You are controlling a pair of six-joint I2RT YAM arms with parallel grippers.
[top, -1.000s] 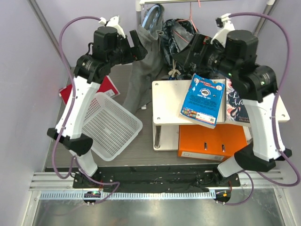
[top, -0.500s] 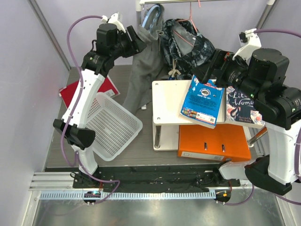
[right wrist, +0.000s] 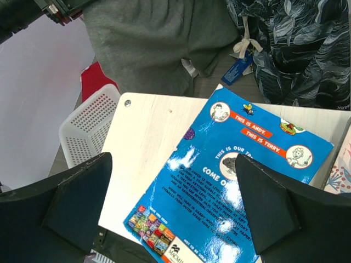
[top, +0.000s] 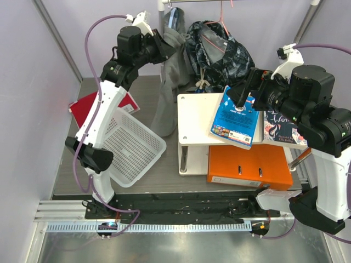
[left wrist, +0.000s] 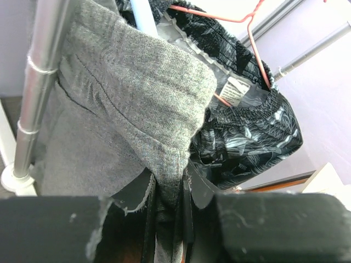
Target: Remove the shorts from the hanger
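1. Top external view: the right gripper [top: 245, 90] has pulled back from the shorts [top: 219, 52] and now hangs over the blue book [top: 237, 118] on the white shelf [top: 194, 118], apart from the cloth
2. The right wrist view backs that up: its fingers are spread wide with nothing between them, and the shorts sit up in the far corner of the shot
3. Meanwhile the left gripper [top: 166, 46] has moved slightly toward the back. The left wrist view shows it nipped tight on a fold of the grey garment [top: 167, 93], with cloth pinched between the pads
4. The shorts are bunched on the pink hanger [left wrist: 258, 49], which hangs at the back just right of the grey garment and touches it. The waistband is threaded over the wire and the cream cords dangle below
5. My read is that nothing has come off yet. With the right side backed away, nobody holds the shorts. The left looks to be drawing the neighbouring garment aside to open a path, so the right will likely need to go back in for the waistband
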